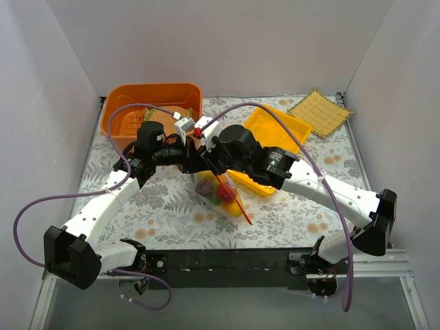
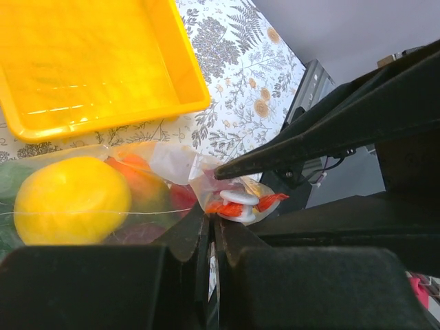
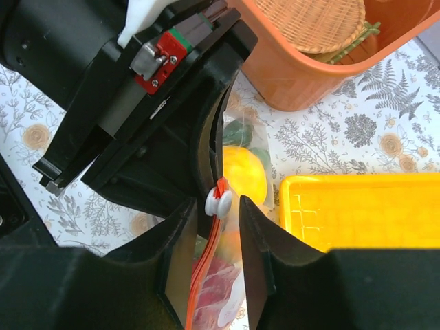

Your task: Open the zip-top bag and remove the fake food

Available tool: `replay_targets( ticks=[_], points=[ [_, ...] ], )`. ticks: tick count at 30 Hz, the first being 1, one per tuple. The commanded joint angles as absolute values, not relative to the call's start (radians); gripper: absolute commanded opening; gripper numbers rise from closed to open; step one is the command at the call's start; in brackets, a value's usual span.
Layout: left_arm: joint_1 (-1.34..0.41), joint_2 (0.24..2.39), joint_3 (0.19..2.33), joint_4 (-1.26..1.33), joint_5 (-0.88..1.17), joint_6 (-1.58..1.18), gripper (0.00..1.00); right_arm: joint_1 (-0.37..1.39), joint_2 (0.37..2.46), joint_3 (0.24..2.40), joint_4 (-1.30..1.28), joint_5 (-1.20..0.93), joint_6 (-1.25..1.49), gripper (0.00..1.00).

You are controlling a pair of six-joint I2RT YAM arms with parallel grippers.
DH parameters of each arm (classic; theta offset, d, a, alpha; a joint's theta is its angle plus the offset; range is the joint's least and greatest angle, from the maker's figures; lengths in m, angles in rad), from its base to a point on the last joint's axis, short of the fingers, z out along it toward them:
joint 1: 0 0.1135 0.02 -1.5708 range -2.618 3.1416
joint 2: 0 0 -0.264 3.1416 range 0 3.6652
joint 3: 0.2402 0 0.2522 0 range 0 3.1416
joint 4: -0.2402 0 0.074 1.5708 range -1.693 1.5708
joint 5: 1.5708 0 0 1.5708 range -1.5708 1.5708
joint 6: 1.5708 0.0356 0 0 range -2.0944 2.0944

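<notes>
Slanting zip-top bag (image 1: 218, 194): zip strip (image 1: 242, 210) points near-right (possibly lifted).

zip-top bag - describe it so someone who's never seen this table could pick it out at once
On the floral tablecloth, look near the middle, just off the near-left edge of the yellow tray. The zip-top bag is there, clear crinkly plastic stuffed with coloured fake food. Unlike the opaque tray and the orange basket, it is see-through, with an orange-red zip strip along its mouth.
</notes>
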State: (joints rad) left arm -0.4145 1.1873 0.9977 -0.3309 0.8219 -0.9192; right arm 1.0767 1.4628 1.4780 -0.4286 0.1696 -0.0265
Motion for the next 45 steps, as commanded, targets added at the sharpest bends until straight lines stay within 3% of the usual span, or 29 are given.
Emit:
replay_targets(
  ticks=[1, 2, 11, 30, 45],
  points=[
    [-0.419, 1.147, 0.996, -0.336, 0.824, -0.908, 0.0, 1.081, 1.466, 1.508, -0.35, 0.216, -0.048, 0.35],
    [-0.419, 1.141, 0.996, -0.336, 0.821, -0.908, 0.0, 1.081, 1.468, 1.506, -0.348, 0.23, -0.046, 0.26],
    [-0.419, 1.117, 0.971, -0.339, 0.784, -0.911, 0.0, 1.075, 1.479, 1.514, -0.359, 0.219, -0.043, 0.05],
    [-0.419, 1.065, 0.927, -0.27, 0.647, -1.019, 0.0, 1.075, 1.437, 1.417, -0.459, 0.181, -0.008, 0.02],
    [-0.419, 1.02, 0.887, -0.267, 0.379, -1.084, 0.0, 1.077, 1.298, 1.241, -0.61, 0.178, 0.101, 0.01]
  ],
)
